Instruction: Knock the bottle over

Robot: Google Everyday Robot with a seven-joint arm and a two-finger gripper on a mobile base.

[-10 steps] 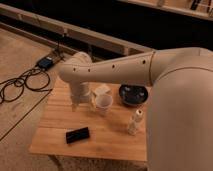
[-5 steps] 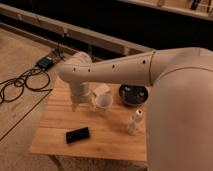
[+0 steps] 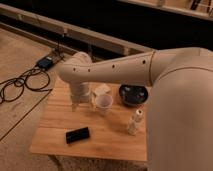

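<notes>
The bottle (image 3: 134, 122) is small, slim and pale with a whitish cap. It stands upright on the wooden table (image 3: 55, 125), near the right edge. My gripper (image 3: 81, 102) hangs from the bent wrist over the table's left-middle, just left of a white cup (image 3: 104, 104). It is well to the left of the bottle, with the cup between them. My large cream arm (image 3: 150, 70) crosses the view from the right and hides part of the table's right side.
A dark round bowl (image 3: 133, 95) sits behind the bottle. A pale boxy item (image 3: 101, 90) stands behind the cup. A flat black object (image 3: 77, 135) lies near the front left. Cables and a black box (image 3: 45, 62) lie on the floor to the left.
</notes>
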